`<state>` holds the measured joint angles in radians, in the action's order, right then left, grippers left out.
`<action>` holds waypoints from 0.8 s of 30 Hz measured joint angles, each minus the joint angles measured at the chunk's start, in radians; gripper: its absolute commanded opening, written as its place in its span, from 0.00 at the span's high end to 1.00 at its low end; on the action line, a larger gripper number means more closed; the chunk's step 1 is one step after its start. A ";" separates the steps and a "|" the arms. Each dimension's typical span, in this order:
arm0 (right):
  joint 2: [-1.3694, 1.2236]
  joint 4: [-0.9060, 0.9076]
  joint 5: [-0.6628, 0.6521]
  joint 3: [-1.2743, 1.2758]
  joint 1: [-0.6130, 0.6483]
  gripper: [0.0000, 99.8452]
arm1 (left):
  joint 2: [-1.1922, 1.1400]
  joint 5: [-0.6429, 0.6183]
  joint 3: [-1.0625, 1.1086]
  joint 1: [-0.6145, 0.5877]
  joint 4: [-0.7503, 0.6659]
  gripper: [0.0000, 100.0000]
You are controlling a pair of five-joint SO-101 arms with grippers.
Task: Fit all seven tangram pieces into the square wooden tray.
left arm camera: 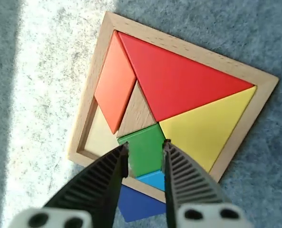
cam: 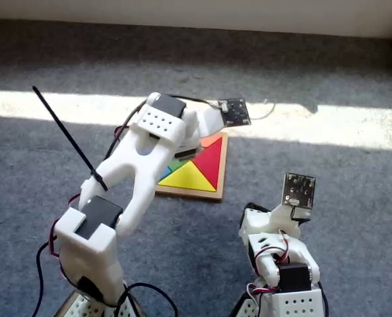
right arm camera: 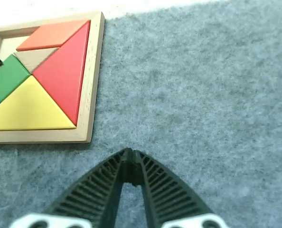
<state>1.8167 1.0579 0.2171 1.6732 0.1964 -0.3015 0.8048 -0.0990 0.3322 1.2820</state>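
Observation:
The square wooden tray (left arm camera: 188,47) lies on grey carpet. In it sit a red triangle (left arm camera: 179,80), a yellow triangle (left arm camera: 207,128), an orange parallelogram (left arm camera: 115,80), a plain wood-coloured triangle (left arm camera: 136,114), a green square (left arm camera: 143,152) and a light-blue piece (left arm camera: 153,179). A dark blue piece (left arm camera: 138,204) lies at the tray's rim, partly outside. My left gripper (left arm camera: 145,148) is over the tray with one finger on each side of the green square, partly open and holding nothing. My right gripper (right arm camera: 131,162) hangs over bare carpet beside the tray (right arm camera: 96,71), shut on nothing.
A bare pale corner of the tray floor (left arm camera: 100,135) shows beside the orange piece. In the high view the left arm (cam: 143,165) covers much of the tray (cam: 189,193), and the right arm (cam: 278,264) is folded back at the near right. A sunlit strip crosses the carpet.

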 measured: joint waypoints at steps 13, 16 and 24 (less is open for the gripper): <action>0.000 0.000 0.000 0.000 0.000 1.00 | 0.232 -0.252 0.161 -0.195 0.043 0.83; 0.000 0.000 0.000 0.000 0.000 1.00 | 0.245 -0.319 0.204 -0.295 0.043 0.76; 0.000 0.000 0.000 0.000 0.000 1.00 | 0.133 -0.494 0.276 -0.410 -0.091 0.75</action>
<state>1.8167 1.0579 0.2171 1.6732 0.1964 -0.1680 0.3107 0.1772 -0.0775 1.1914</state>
